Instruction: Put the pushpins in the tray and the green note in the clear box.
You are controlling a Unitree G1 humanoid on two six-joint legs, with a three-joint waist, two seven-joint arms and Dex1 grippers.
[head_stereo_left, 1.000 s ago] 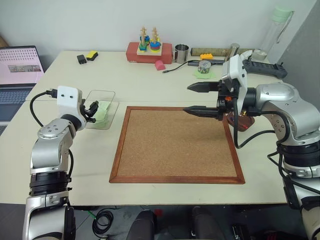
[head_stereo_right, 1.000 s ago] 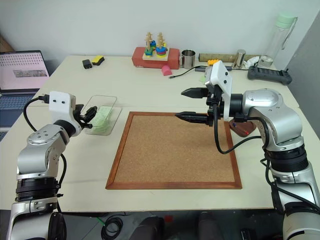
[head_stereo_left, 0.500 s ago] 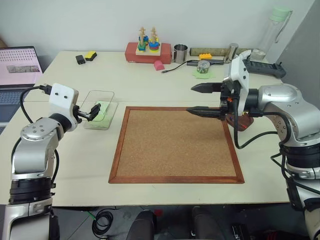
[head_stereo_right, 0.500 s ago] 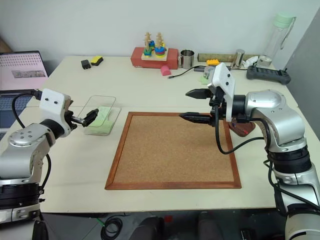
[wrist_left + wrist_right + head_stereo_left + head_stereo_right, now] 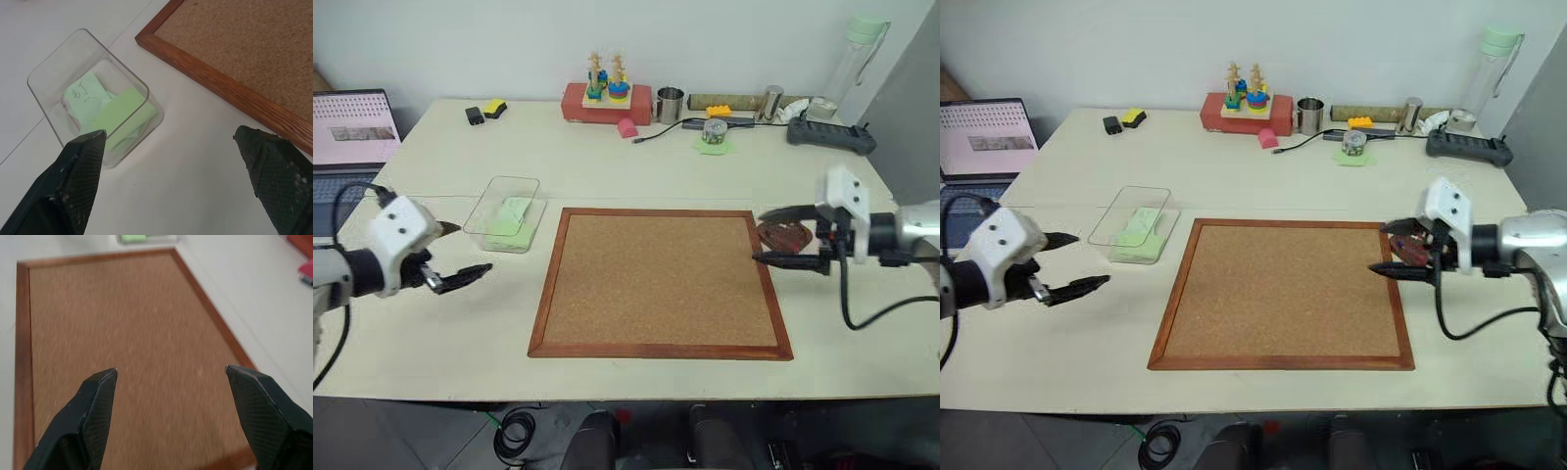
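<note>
A large wood-framed corkboard (image 5: 661, 281) takes up the middle of the pale table (image 5: 607, 171), its cork bare, and it lies between the two grippers. Along the far edge stand a red stacking toy (image 5: 605, 96), a metal cup (image 5: 670, 103), a black controller (image 5: 830, 134) and a tall bottle with a green lid (image 5: 855, 54); a laptop (image 5: 350, 132) sits off the table's left end. The clear box (image 5: 504, 212) rests just beside the corkboard's far left corner, and the green note (image 5: 84, 94) with dark handwriting lies inside it among other green slips. The left gripper (image 5: 451, 255) hovers over bare table near the box on its left side, apart from it, its two black fingers (image 5: 73, 181) spread wide and holding nothing. The right gripper (image 5: 771, 235) hangs at the corkboard's right edge, fingers wide apart and empty as well. The dark brown tray (image 5: 787, 235) sits just off that right edge, directly behind the right gripper and partly covered by it. The pushpins are too small and too hidden there to make out, so whether they lie in the tray cannot be told.
</note>
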